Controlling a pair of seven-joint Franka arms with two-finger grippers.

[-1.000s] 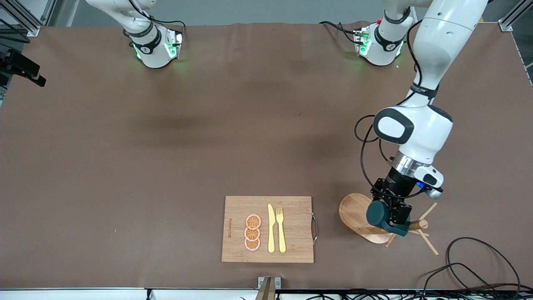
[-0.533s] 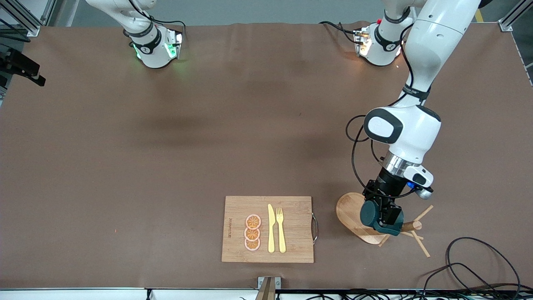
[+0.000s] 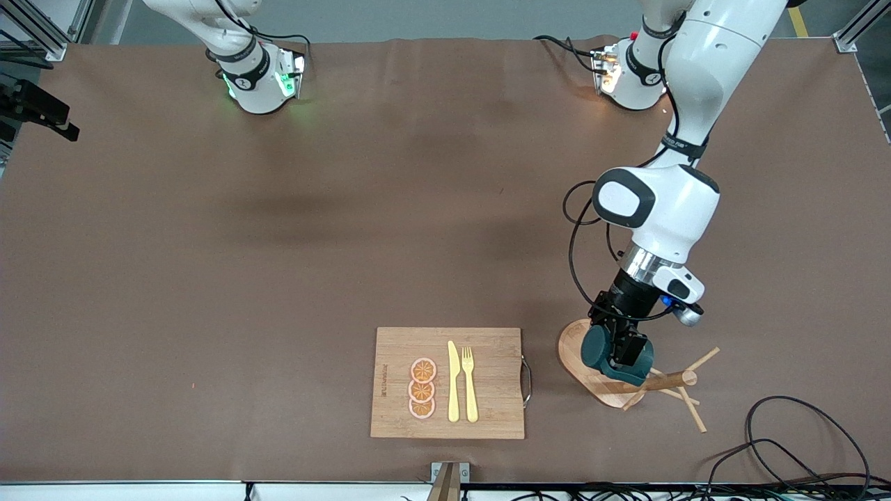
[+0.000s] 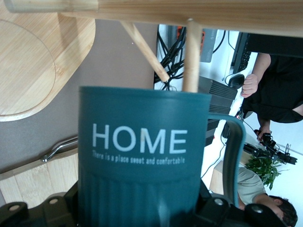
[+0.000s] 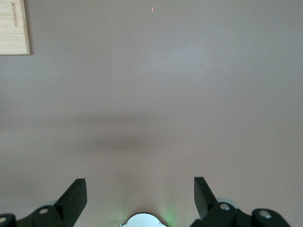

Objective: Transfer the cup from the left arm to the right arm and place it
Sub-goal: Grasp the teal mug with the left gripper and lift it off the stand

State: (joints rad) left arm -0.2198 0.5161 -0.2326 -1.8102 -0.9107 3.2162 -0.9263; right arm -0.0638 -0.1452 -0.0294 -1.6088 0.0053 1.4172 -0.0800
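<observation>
While the left arm (image 3: 658, 209) reaches down toward the front edge of the tabletop (image 3: 278, 278), its gripper (image 3: 621, 348) has its fingers clenched on the cup (image 3: 597, 348), holding it over the oval base of a wooden mug rack (image 3: 581, 355) at the left arm's end. In the left wrist view the cup (image 4: 142, 156) fills the middle, teal with the word HOME in white, its handle (image 4: 233, 156) to one side and the rack's pegs (image 4: 191, 56) just above it. Whether the cup touches a peg cannot be told. Beside the rack, toward the middle of the tabletop, lies a cutting board (image 3: 487, 383) carrying three orange slices (image 3: 422, 388), a knife (image 3: 453, 381) and a fork (image 3: 469, 383). The base and gripper of the right arm (image 3: 254, 73) show in the front view; it waits. Its gripper (image 5: 140, 196) hangs over bare tabletop with fingers (image 5: 75, 196) released, wide apart and holding nothing.
</observation>
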